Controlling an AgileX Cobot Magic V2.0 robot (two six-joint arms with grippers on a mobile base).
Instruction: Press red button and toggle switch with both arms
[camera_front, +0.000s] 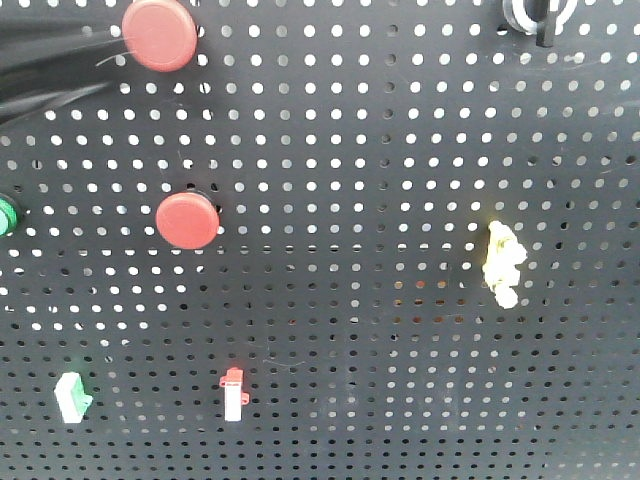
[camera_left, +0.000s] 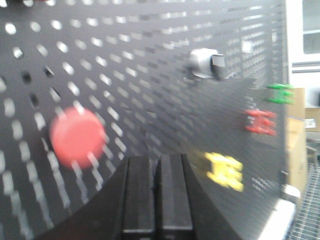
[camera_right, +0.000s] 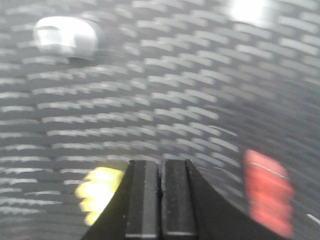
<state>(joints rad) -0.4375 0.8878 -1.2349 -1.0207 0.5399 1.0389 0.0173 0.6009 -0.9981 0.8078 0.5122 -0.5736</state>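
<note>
Toggle switch — top edge, cropped

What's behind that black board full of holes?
The board lets only bright light through its holes. Past its edge, the left wrist view shows a pale room. The board hides everything else.

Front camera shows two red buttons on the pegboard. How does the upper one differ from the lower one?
The upper red button sits at the view's top edge; the lower red button sits mid-panel, slightly further right. The upper looks a little larger than the lower. A dark blurred shape extends toward the upper button's left side; none approaches the lower. Both are round, red, and mounted on the black pegboard.
</note>
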